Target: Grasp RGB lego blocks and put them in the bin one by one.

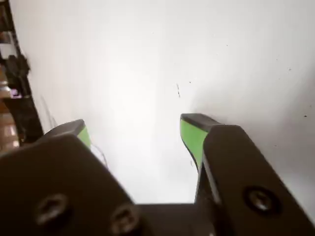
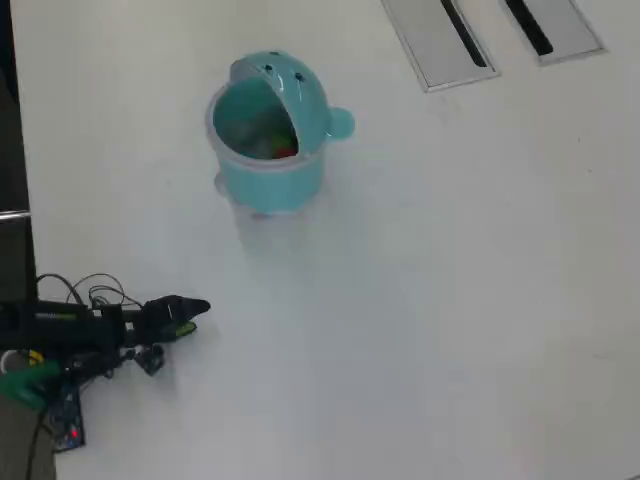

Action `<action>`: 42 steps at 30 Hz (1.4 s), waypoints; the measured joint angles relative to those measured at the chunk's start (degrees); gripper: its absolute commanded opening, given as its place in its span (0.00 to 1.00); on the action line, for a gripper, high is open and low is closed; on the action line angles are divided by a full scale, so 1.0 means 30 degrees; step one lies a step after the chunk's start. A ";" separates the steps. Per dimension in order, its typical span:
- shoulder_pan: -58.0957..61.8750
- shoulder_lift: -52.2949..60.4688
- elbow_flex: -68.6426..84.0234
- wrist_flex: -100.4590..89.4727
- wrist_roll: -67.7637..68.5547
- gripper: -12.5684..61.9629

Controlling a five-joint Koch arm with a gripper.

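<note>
The teal bin stands on the white table at upper centre of the overhead view, its domed hood carrying two dark dots and a side knob. Inside it I see a red lego block and a yellow-green one close together. My gripper rests low at the lower left, far from the bin, on the folded black arm. In the wrist view the gripper is open, its green pads wide apart, and only bare white table lies between them.
Two grey slotted panels are set into the table at the top right. Cables and a small circuit board lie by the arm's base at the left edge. Dark equipment lines the wrist view's left side.
</note>
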State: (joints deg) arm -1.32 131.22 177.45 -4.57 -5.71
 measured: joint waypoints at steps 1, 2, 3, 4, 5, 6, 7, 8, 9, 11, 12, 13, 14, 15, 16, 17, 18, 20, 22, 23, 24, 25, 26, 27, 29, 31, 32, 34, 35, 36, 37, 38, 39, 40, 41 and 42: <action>0.0000 0.0000 0.0000 0.0000 0.0146 0.63; 0.0000 0.0000 0.0000 0.0000 0.0205 0.62; 0.0000 0.0000 0.0000 0.0029 0.0352 0.62; 0.0000 0.0000 0.0000 0.0029 0.0439 0.62; 0.0029 0.0000 0.0000 0.0029 0.0498 0.62; 0.0059 0.0000 0.0000 0.0029 0.0586 0.63; 0.0088 0.0000 0.0000 0.0029 0.0762 0.63; 0.0088 0.0000 0.0000 0.0029 0.0762 0.63; 0.0029 0.0000 0.0000 0.0029 0.0762 0.63; -0.0059 0.0000 0.0000 0.0029 0.0762 0.63; -0.0059 0.0000 0.0000 0.0059 0.0762 0.63; -0.0059 0.0000 0.0000 0.0029 0.0762 0.63; -0.0059 0.0000 0.0000 0.0059 0.0762 0.63; -0.0059 0.0000 0.0000 0.0029 0.0762 0.63; -0.0059 0.0000 0.0000 0.0059 0.0762 0.63; -0.0059 0.0000 0.0000 0.0059 0.0762 0.63; -0.0059 0.0000 0.0000 0.0029 0.0762 0.63; -0.0059 0.0000 0.0000 0.0059 0.0762 0.63; -0.0059 0.0000 0.0000 0.0059 0.0762 0.63; -0.0059 0.0000 0.0000 0.0029 0.0762 0.63; -0.0059 0.0000 0.0000 0.0029 0.0762 0.63; -0.0059 0.0000 0.0000 0.0059 0.0762 0.63; -0.0059 0.0000 0.0000 0.0029 0.0762 0.63; -0.0059 0.0000 0.0000 0.0029 0.0762 0.63; -0.0059 0.0000 0.0000 0.0029 0.0762 0.63; -0.0059 0.0000 0.0000 0.0029 0.0762 0.63; -0.0059 0.0000 0.0000 0.0029 0.0762 0.63; -0.0059 0.0000 0.0000 0.0029 0.0762 0.63; -0.0059 0.0000 0.0000 0.0029 0.0762 0.63; -0.0059 0.0000 0.0000 0.0029 0.0762 0.63; -0.0059 0.0000 0.0000 0.0059 0.0762 0.63; -0.0059 0.0000 0.0000 0.0059 0.0762 0.63; -0.0059 0.0000 0.0000 0.0029 0.0762 0.63; -0.0059 0.0000 0.0000 0.0029 0.0762 0.63; -0.0059 0.0000 0.0000 0.0059 0.0762 0.63; -0.0059 0.0000 0.0000 0.0059 0.0762 0.63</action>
State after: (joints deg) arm -1.49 131.22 177.45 -4.39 -3.43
